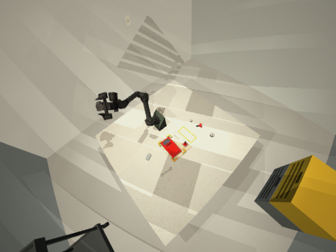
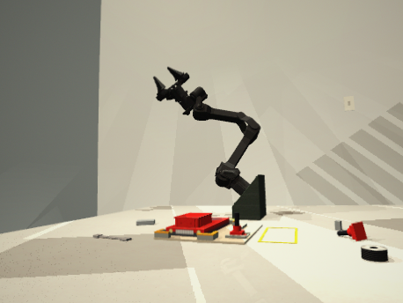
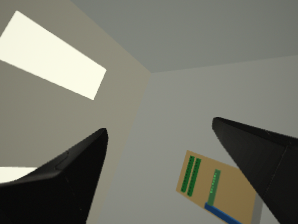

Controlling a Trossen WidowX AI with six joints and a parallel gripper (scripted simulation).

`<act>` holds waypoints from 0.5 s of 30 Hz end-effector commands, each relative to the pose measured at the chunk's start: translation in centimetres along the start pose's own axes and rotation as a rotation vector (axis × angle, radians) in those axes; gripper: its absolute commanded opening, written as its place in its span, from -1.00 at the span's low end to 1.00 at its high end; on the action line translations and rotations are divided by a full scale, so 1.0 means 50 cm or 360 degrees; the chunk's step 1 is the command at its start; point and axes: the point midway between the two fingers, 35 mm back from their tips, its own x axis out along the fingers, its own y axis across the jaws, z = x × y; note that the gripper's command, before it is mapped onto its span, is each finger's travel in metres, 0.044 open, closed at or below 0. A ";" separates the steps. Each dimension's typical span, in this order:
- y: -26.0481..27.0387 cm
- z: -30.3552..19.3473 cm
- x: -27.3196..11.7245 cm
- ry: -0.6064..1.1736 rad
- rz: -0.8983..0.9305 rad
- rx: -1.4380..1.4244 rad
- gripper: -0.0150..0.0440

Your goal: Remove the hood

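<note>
The toy car [image 1: 165, 145] [image 2: 221, 223] is red and stands on a pale board with yellow-orange corner pieces. The hood [image 1: 174, 149] [image 2: 194, 221] appears to be the raised red block on the car, above the grille. The marked area [image 1: 191, 132] [image 2: 297, 235] is a yellow outline on the table beside the board, with nothing seen inside it. My gripper [image 1: 100, 108] [image 2: 161, 73] [image 3: 160, 127] is wide open and empty. It is high above the table, far from the car, with its fingers pointing up and away. The car is out of the wrist view.
A red piece with a black peg [image 1: 185, 143] [image 2: 238, 231] stands on the board. A red and black part [image 1: 199, 125] [image 2: 358, 231] and a black wheel [image 1: 212, 135] [image 2: 374, 254] lie beyond the marked area. A grey block [image 1: 148, 157] [image 2: 145, 222] and a wrench-like piece [image 2: 113, 238] lie on the table off to one side of the board.
</note>
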 end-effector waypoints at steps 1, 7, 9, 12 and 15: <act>-0.001 0.001 0.000 -0.0002 -0.0002 0.0001 1.00; -0.070 0.039 0.011 -0.0070 -0.0126 0.0065 1.00; -0.107 0.054 0.015 -0.0099 -0.0194 0.0095 1.00; -0.172 0.074 0.022 -0.0140 -0.0315 0.0152 1.00; -0.242 0.088 0.028 -0.0174 -0.0450 0.0210 1.00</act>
